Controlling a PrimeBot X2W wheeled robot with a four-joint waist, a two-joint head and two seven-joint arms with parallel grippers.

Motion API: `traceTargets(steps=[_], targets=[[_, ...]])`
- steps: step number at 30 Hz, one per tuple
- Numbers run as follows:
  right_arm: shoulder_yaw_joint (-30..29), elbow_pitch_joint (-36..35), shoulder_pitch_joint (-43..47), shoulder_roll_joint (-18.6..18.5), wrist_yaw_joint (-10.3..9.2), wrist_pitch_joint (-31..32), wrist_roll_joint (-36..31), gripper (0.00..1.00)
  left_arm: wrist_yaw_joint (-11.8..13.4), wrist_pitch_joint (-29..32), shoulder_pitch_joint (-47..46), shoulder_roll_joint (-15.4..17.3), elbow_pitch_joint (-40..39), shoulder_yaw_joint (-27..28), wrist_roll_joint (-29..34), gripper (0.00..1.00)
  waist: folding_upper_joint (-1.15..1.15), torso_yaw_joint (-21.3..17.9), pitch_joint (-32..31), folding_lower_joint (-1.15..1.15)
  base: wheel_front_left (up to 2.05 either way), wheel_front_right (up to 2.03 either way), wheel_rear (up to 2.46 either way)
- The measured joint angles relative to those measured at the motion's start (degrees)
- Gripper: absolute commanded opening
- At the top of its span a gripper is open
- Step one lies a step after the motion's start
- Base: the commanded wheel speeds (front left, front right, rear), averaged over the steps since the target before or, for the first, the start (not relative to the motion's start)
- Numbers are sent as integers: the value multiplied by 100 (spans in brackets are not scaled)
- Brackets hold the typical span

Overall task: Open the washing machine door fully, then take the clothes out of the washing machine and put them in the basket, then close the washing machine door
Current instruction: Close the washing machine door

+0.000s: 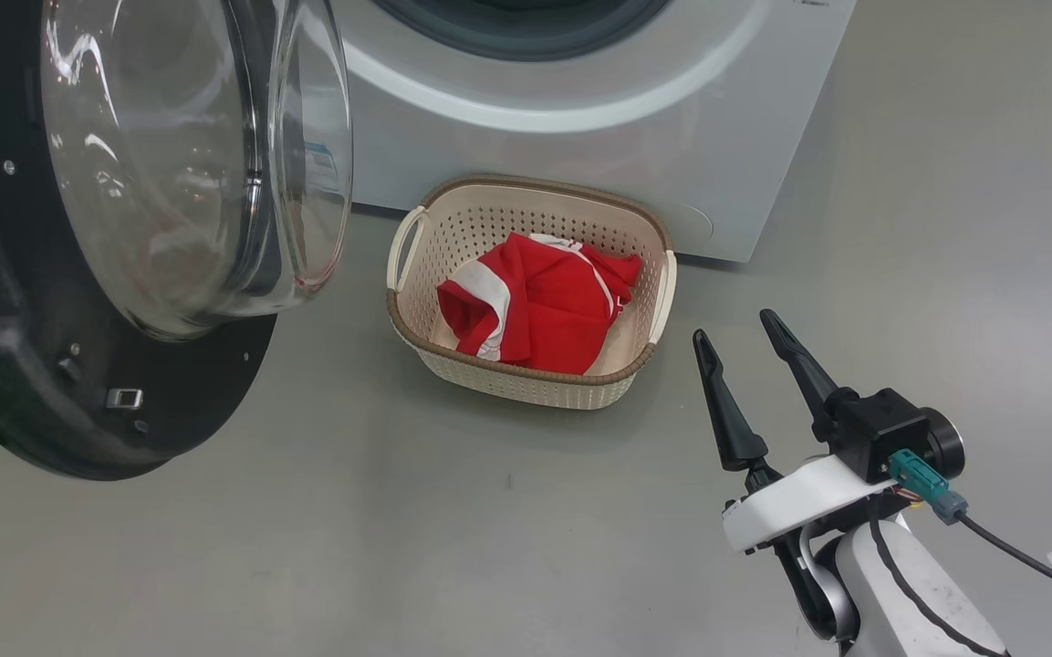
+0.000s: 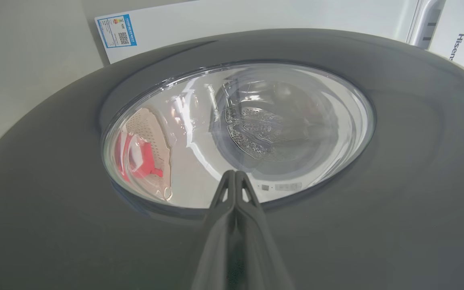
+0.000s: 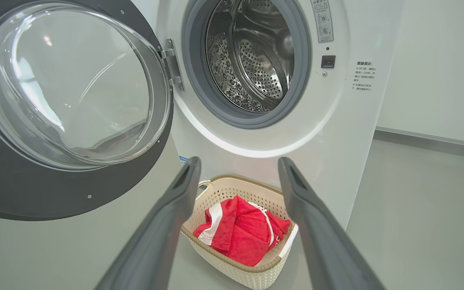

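The washing machine door [image 1: 124, 401] hangs wide open at the left, its glass bowl facing the basket. In the cream basket [image 1: 526, 388], on the floor before the washing machine [image 1: 580, 137], lie red clothes [image 1: 544, 306] with white stripes. My right gripper [image 1: 734, 326] is open and empty, right of the basket and nearer to me. Its wrist view frames the basket [image 3: 248, 274] and clothes [image 3: 240, 233] between the open gripper [image 3: 240, 159]; the steel drum [image 3: 256, 52] shows no fabric. My left gripper [image 2: 235, 172] is shut, its tips close to the door's outer face [image 2: 54, 241]; contact unclear.
Grey floor spreads to the right of the machine and in front of the basket. The open door overhangs the floor at the left. A pale wall [image 3: 437, 68] stands right of the machine. A blue label [image 2: 118, 31] sits on the machine's white side.
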Motion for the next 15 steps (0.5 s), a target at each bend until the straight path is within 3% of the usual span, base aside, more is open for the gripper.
traceTargets(steps=[15], targets=[[-27, -37, 1, 53, -2, -1, 0, 100, 0, 144, 413, -1095, -989, -158, -345, 0, 0, -127, 17, 0, 0, 0, 0]])
